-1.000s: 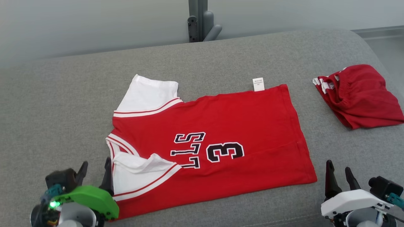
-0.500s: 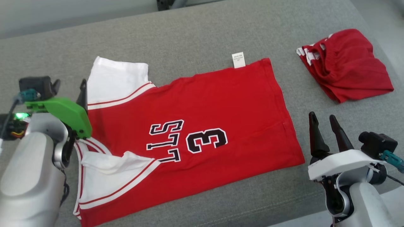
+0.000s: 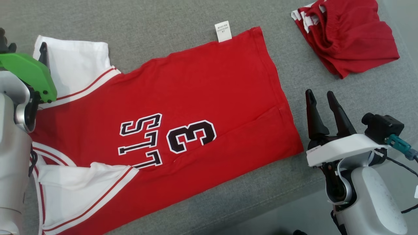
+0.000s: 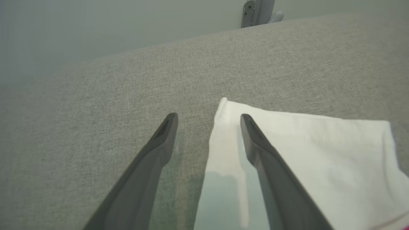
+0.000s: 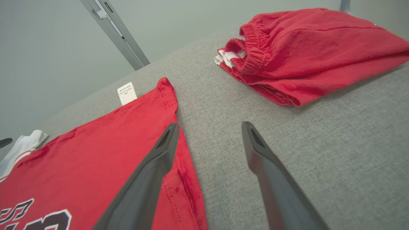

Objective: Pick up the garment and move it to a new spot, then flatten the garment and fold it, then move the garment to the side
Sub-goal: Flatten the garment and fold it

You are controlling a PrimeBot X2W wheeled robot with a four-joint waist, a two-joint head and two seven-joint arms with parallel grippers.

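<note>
Red jersey spread flat | left tool held open, empty, astride white sleeve edge | right tool open, empty (at hem) | risk: one layer pinched, sleeve bunched

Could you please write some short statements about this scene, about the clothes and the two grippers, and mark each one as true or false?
1. The red jersey lies spread on the grey cushion. True.
2. The left gripper and the right gripper both have open jaws. True.
3. The left gripper is over the red part of the jersey. False: it is at the white sleeve, with one finger over the cushion.
4. There is just one garment on the cushion. False: a smaller red garment lies apart from the jersey.
5. The jersey shows the number 8. False: the number is 3.
</note>
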